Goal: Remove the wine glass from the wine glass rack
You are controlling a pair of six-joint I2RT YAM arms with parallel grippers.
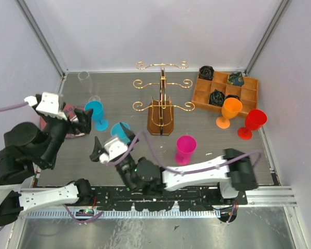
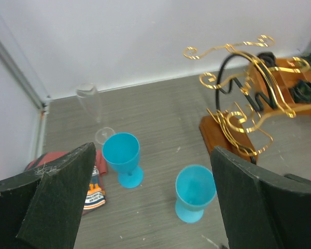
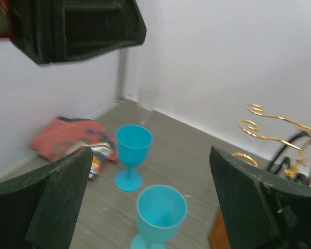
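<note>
Zero glasses hanging on the wine glass rack point(image 1: 161, 106) in any view, so reading the lift-off part as done, or at least nothing left up there to take. Biggest first: grey tabletop point(image 1: 119, 93), gold wire rack upright in the middle of it on a brown base, scroll arms all bare, compartmented wooden tray point(image 1: 249, 89) just off to its right. Left end effector point(image 2: 154, 155) spread wide with nothing in it, right end effector point(image 3: 150, 155) same deal, fingers apart and empty. Can't say for sure which cup counts as the wine glass. Best guess is the nearer blue goblet point(image 1: 120, 132), standing upright left of the rack base, right out in front of the right end effector, with a second blue goblet point(image 1: 97, 111) farther left. Also standing around: magenta goblet point(image 1: 185, 148), orange goblet point(image 1: 230, 110), red goblet point(image 1: 254, 120), clear flute point(image 1: 86, 80) toward the back-left corner. Looks like plastic, so probably light, stiff, smooth, a bit slippery, top-heavy and easy to tip. Would pinch the stem just under the bowl, or close gently across the bowl.
</note>
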